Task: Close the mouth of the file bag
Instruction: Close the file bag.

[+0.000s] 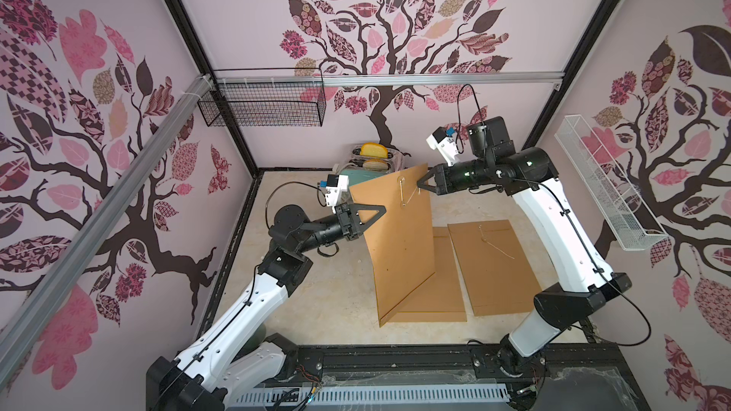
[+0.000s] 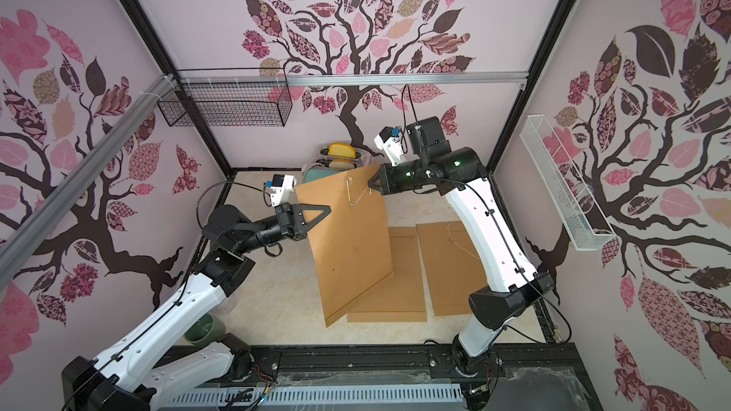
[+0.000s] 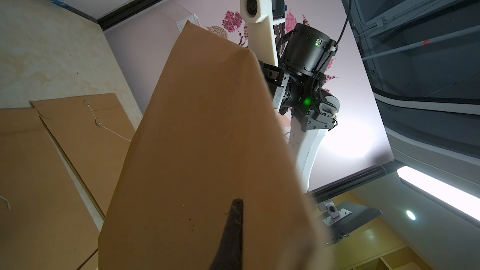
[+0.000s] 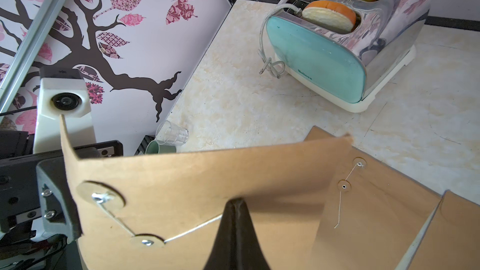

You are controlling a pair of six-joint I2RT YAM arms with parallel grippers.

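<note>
A brown file bag (image 1: 399, 239) (image 2: 352, 247) hangs nearly upright over the table, its lower end in the air above a flat bag. My left gripper (image 1: 381, 209) (image 3: 237, 203) is shut on its left edge near the top, with one dark finger lying across the paper. In the right wrist view a white string (image 4: 192, 229) runs from the upper round disc (image 4: 100, 196) to the lower disc (image 4: 146, 241) and on to my right gripper (image 4: 235, 202). That right gripper (image 1: 420, 187) is shut on the string beside the bag's top right corner.
Two more brown file bags (image 1: 494, 266) (image 1: 435, 290) lie flat on the table under and right of the raised one. A teal toaster (image 4: 337, 48) with bread stands at the back. A clear cup (image 4: 172, 133) and a green cup (image 2: 203, 328) sit by the left wall.
</note>
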